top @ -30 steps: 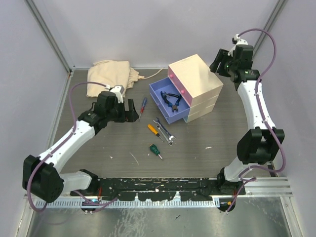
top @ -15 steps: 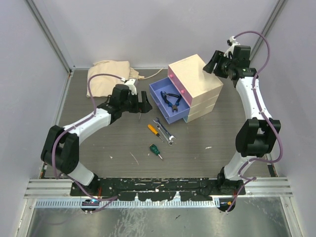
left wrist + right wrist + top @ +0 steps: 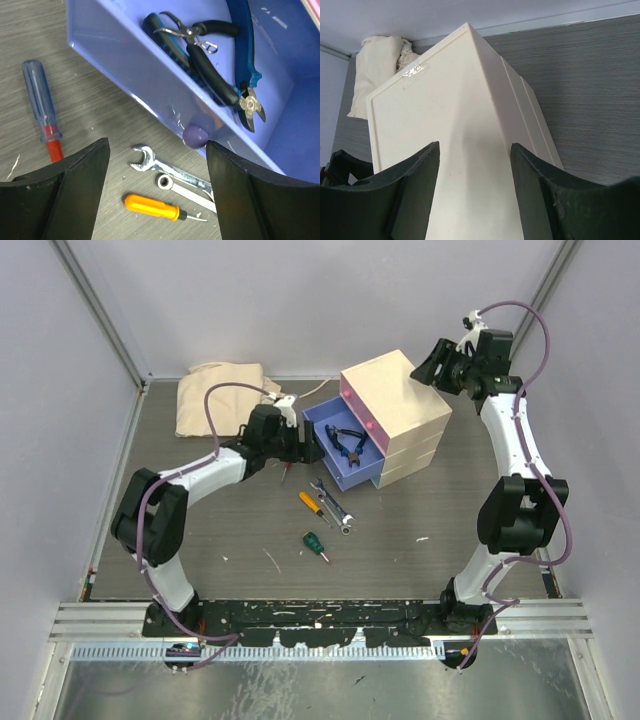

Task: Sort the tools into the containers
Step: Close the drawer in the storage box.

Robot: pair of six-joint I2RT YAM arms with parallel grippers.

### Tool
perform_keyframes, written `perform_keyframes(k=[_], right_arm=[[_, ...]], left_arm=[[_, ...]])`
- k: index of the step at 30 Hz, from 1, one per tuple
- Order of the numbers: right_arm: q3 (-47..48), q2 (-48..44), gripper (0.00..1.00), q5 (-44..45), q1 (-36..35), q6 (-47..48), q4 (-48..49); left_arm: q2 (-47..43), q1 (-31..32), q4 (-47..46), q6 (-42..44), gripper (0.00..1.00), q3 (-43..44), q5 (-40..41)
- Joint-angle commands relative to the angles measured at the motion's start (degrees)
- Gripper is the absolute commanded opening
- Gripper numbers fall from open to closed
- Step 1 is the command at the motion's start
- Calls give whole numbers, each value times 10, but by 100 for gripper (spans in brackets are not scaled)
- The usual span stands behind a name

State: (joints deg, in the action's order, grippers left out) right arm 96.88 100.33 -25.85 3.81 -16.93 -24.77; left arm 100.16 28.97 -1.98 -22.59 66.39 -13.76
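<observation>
Top external view puts the job partly done: the cream-coloured box-shaped chest (image 3: 400,400) stands just right of centre on the grey counter (image 3: 420,510), its blue plastic drawer (image 3: 358,472) pulled out toward the left, and the blue-handled pliers (image 3: 348,440) lie inside it. Left wrist view shows a second, black-handled tool (image 3: 210,70) beside them in the same drawer, so two tools appear sorted. The pink drawer front (image 3: 357,412) above looks shut, and what it holds is hidden. Five tools are left on the counter. A screwdriver with a clear blue handle and red collar (image 3: 42,110) lies just left of the open drawer. Two silver spanners (image 3: 170,172) and the orange-handled screwdriver (image 3: 150,207) lie just before the drawer's round knob (image 3: 195,135). The stubby green-handled screwdriver (image 3: 316,543) lies nearer, apart from the rest. The left end effector (image 3: 156,150) hovers by the open drawer's front edge, jaws wide apart with nothing between them. The right end effector (image 3: 440,362) hangs by the chest's far right top edge, jaws apart and carrying nothing; whether it touches the chest I cannot tell. I judge well over half the sorting remains.
</observation>
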Motion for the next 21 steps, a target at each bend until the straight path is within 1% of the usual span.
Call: perform_keyframes(k=[1,8,21], right_arm=[[22,10,62,-65,-3,-15,18],[18,17,61,-82,-3,-17,7],[-1,17,59,-96,-6,-8,-17]], left_arm=[[15,5,-40,11,78,48,-13],[42,24,-42,3,80,92,4],[132,78,-10,-8,82,232,32]])
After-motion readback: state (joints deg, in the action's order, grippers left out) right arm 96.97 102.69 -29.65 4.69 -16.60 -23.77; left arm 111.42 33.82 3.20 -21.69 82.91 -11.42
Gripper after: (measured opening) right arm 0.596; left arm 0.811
